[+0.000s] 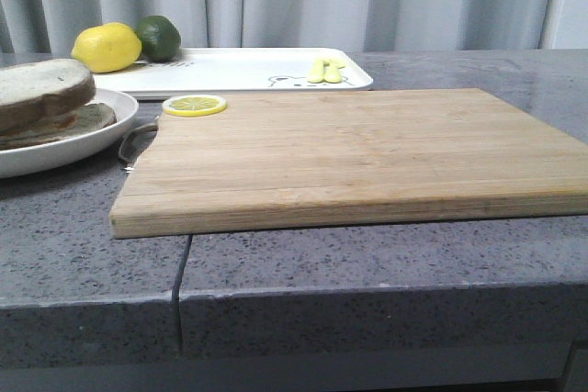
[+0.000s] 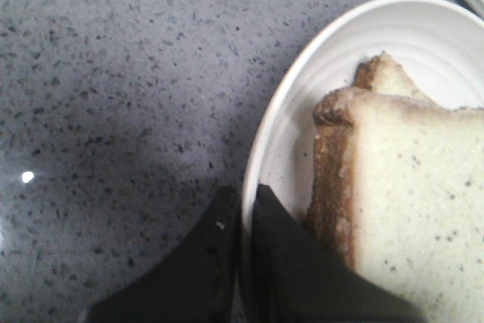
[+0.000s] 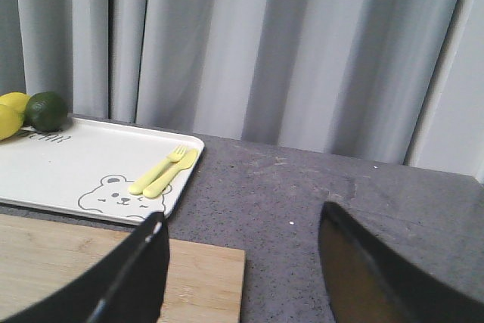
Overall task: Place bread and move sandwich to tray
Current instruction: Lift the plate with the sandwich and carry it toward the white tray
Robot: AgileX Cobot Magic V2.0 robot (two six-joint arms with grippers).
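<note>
The sandwich (image 1: 41,89) is two brown-crusted slices stacked on a round white plate (image 1: 101,130) at the far left; no egg shows. In the left wrist view my left gripper (image 2: 246,202) is shut on the plate's rim (image 2: 302,73), one finger outside and one inside, beside the top bread slice (image 2: 416,187). The white tray (image 1: 239,71) with the bear drawing lies at the back. My right gripper (image 3: 242,213) is open and empty above the far right corner of the cutting board (image 3: 204,277), facing the tray (image 3: 60,164). Neither gripper shows in the front view.
A tan cutting board (image 1: 367,149) fills the middle, with a lemon slice (image 1: 194,105) at its far left corner. On the tray are a lemon (image 1: 106,48), an avocado (image 1: 159,37) and yellow cutlery (image 1: 326,71). Grey curtains hang behind.
</note>
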